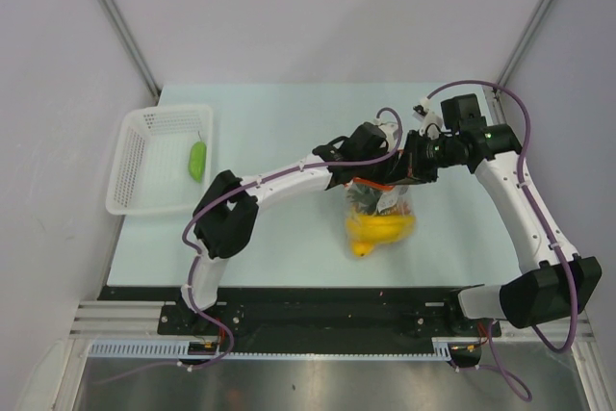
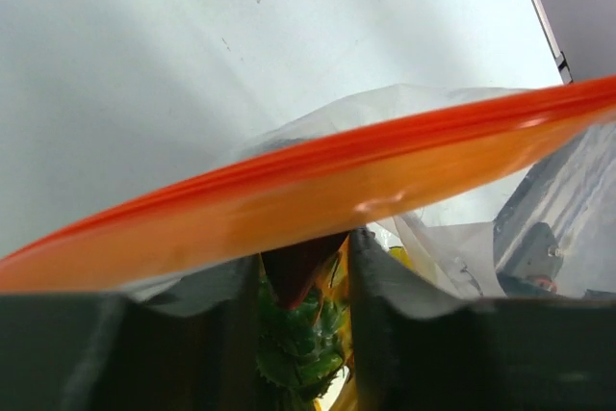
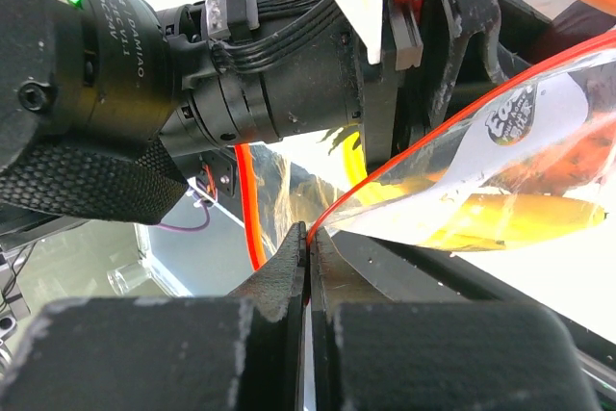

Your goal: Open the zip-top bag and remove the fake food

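The zip-top bag [image 1: 393, 207] hangs just above the table between both arms, its orange-red zip strip [image 2: 318, 190] stretched across the left wrist view. My right gripper [image 3: 310, 233] is shut on the bag's rim [image 3: 332, 214], holding the mouth up. My left gripper [image 2: 306, 252] reaches down into the mouth, and the pineapple's green crown [image 2: 298, 344] fills the gap between its fingers [image 2: 404, 315]. A dark red piece [image 2: 294, 271] sits just above the crown. Yellow bananas [image 1: 382, 229] lie in the bag's bottom and show through the plastic [image 3: 510, 223].
A white perforated basket [image 1: 135, 156] stands at the table's left side with a green piece [image 1: 197, 159] inside. The left arm's wrist and cables [image 3: 269, 74] crowd close above my right fingers. Grey walls enclose the table.
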